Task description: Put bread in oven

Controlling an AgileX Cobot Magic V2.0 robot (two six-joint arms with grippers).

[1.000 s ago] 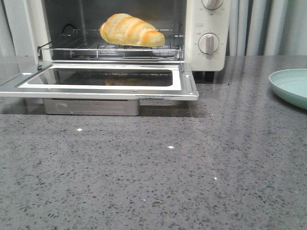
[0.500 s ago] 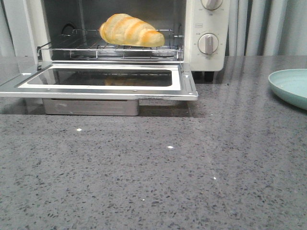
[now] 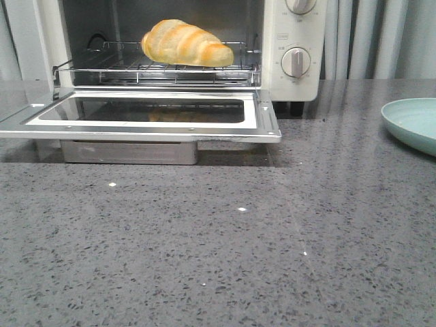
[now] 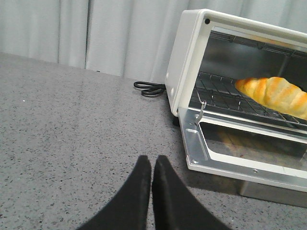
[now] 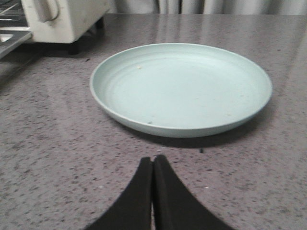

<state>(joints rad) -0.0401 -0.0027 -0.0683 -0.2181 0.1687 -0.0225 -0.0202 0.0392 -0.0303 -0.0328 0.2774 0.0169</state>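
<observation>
The golden striped bread (image 3: pixel 185 43) (image 4: pixel 274 95) lies on the wire rack inside the cream-white oven (image 3: pixel 293 82) (image 4: pixel 184 62), whose glass door (image 3: pixel 143 116) (image 4: pixel 240 155) hangs down flat. Neither arm shows in the front view. My left gripper (image 4: pixel 151 160) is shut and empty, low over the counter to the left of the oven door. My right gripper (image 5: pixel 153 160) is also shut with nothing held, just short of a pale green plate (image 5: pixel 180 86) (image 3: pixel 415 122).
A black power cord (image 4: pixel 149 87) lies coiled behind the oven's left side. A metal crumb tray (image 3: pixel 129 151) sits under the open door. Curtains hang behind the grey speckled counter (image 3: pixel 218 245).
</observation>
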